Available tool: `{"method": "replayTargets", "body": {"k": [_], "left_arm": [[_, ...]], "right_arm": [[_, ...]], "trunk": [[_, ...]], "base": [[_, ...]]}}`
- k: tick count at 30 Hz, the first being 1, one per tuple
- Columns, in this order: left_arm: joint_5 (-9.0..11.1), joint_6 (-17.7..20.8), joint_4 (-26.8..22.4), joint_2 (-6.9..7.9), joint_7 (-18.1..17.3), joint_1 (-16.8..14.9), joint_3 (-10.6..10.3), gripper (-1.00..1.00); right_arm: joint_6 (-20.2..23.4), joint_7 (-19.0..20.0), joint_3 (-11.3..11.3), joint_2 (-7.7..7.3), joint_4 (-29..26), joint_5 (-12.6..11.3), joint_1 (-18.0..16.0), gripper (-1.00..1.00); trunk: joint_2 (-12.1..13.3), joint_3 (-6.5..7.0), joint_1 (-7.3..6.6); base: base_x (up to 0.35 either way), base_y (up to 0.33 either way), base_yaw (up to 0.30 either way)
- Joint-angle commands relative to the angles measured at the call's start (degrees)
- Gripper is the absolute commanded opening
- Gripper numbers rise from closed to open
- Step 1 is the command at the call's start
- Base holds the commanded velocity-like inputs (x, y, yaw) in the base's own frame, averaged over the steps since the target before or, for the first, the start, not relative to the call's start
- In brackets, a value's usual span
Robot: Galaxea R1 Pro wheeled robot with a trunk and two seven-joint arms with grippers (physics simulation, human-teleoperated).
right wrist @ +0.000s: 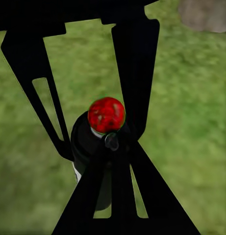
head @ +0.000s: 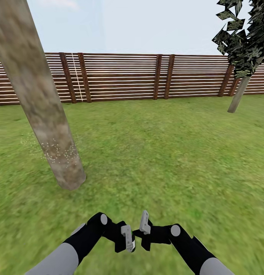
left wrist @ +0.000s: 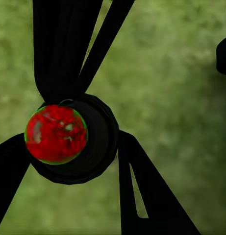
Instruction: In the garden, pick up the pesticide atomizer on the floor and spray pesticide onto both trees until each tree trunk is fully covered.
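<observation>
The pesticide atomizer [left wrist: 56, 133], a black bottle with a red top, sits between the spread fingers of my left gripper [head: 127, 237], which is shut on it. It shows again in the right wrist view [right wrist: 106, 115]. My right gripper [head: 144, 222] is close against the left one, its fingertips [right wrist: 113, 143] drawn together beside the bottle's top. One thick pale tree trunk [head: 44, 114] leans at the near left, with a cloud of whitish pesticide specks [head: 57, 152] around its lower part. The second tree [head: 238, 93] stands far right by the fence, under its dark canopy [head: 242, 34].
Green lawn [head: 166, 152] stretches ahead to a reddish-brown slat fence [head: 124, 76]. The base of the near trunk [right wrist: 206, 14] shows at the edge of the right wrist view. Open grass lies between the two trees.
</observation>
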Motion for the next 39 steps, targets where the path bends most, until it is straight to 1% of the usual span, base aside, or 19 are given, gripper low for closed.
{"method": "replayTargets", "body": {"k": [1,6,11,15,17,19,20,23,24,27,28,30,32,33,34,35,36,38,39], "left_arm": [[0.1,0.4,-0.1,-0.07,-0.2,0.0,0.0,-1.00],[0.2,0.4,-0.1,-0.51,-0.3,0.0,0.0,-1.00],[0.1,0.4,0.1,-0.32,-0.2,0.0,0.1,-1.00],[-0.3,-0.1,0.9,0.88,0.0,0.1,2.9,-1.00],[-0.4,0.0,1.0,2.99,0.0,0.1,3.3,-1.00],[-0.4,-0.1,1.0,5.82,0.0,0.2,3.4,-1.00],[-0.4,-0.1,1.0,7.87,0.0,0.5,3.4,-1.00],[-0.4,-0.3,1.1,12.54,0.0,0.7,3.4,-1.00],[-0.2,-0.4,1.1,15.06,0.0,0.8,3.5,-1.00],[-0.2,-0.4,1.5,19.60,0.0,1.4,3.5,-1.00],[-0.2,-0.4,2.4,20.53,0.0,1.8,3.5,-1.00],[-0.2,-0.4,4.7,21.73,0.3,2.2,3.6,-1.00],[0.2,-0.3,6.9,22.06,4.5,2.3,3.8,-1.00],[1.1,-0.3,8.0,22.05,8.5,2.3,4.6,-1.00],[2.9,-0.4,9.6,21.97,12.6,2.4,6.5,-1.00],[6.4,-0.8,12.4,21.77,16.9,2.4,9.3,-1.00],[8.8,-1.7,14.2,21.64,18.6,2.4,10.7,-1.00],[19.6,-9.0,21.2,21.48,23.8,2.5,15.0,-1.00],[27.5,-14.4,26.5,21.45,27.9,3.3,16.4,-1.00]], "right_arm": [[-0.4,-0.1,0.1,-0.04,-0.1,0.7,0.0,-1.00],[-0.4,-0.1,0.1,-0.05,-0.1,0.7,0.0,-1.00],[-0.4,-0.1,0.1,-0.08,-0.1,0.7,0.0,-1.00],[-0.4,-0.1,0.1,-0.11,-0.1,0.7,0.0,-1.00],[-0.4,-0.1,0.1,-0.10,-0.1,0.7,0.0,-1.00],[-0.4,-0.1,0.1,-0.08,-0.1,0.7,0.0,-1.00],[-0.4,-0.1,0.1,-0.09,-0.1,0.7,0.0,-1.00],[-0.4,-0.1,0.2,-0.11,0.0,0.8,0.0,-1.00],[-0.4,-0.1,0.2,-0.11,0.0,0.8,0.0,-1.00],[-0.5,-0.1,0.2,-0.11,0.3,0.8,0.0,-1.00],[-0.5,-0.1,0.1,-0.11,0.4,0.8,0.0,1.00],[-0.6,-0.1,0.0,-0.11,0.6,0.8,0.0,1.00],[-0.6,-0.6,-0.1,-0.27,0.7,0.9,0.0,1.00],[-0.7,-1.4,-0.1,-0.53,1.5,0.8,0.0,1.00],[-0.7,-3.9,-0.1,-0.82,3.7,0.7,0.0,1.00],[-0.8,-9.8,-0.2,-1.02,8.0,0.6,0.1,1.00],[-0.8,-14.0,-0.5,-1.06,10.8,0.3,0.1,1.00],[-1.0,-32.2,-3.5,-0.88,22.7,-2.8,0.1,1.00],[-2.3,-43.1,-5.1,-0.81,29.5,-5.7,0.2,1.00]], "trunk": [[0.0,-0.05,-0.01],[0.0,-0.05,-0.01],[0.0,-0.05,-0.01],[0.0,-0.05,-0.01],[0.0,-0.05,-0.01],[0.0,-0.05,-0.01],[0.0,-0.05,-0.01],[0.0,-0.05,-0.01],[0.0,-0.05,-0.01],[0.0,-0.05,-0.01],[0.0,-0.05,-0.01],[0.0,-0.05,-0.01],[0.0,-0.05,-0.01],[0.0,-0.05,-0.01],[0.0,-0.05,-0.01],[0.0,-0.05,-0.01],[0.0,-0.05,-0.01],[0.0,-0.05,-0.01],[0.0,-0.05,-0.01]], "base": [[0.000,0.000,0.000],[0.000,0.000,0.000],[0.000,0.000,0.000],[0.000,0.000,0.000],[0.000,0.000,0.000],[0.000,0.000,0.000],[0.000,0.000,0.000],[0.000,0.000,0.000],[0.000,0.000,0.000],[0.000,0.000,0.000],[0.000,0.000,0.000],[0.000,0.000,0.000],[0.000,0.000,0.000],[0.000,0.000,0.000],[0.000,0.000,0.000],[0.000,0.000,0.000],[0.000,0.000,0.000],[0.000,0.000,0.000],[0.000,0.000,0.000]]}}
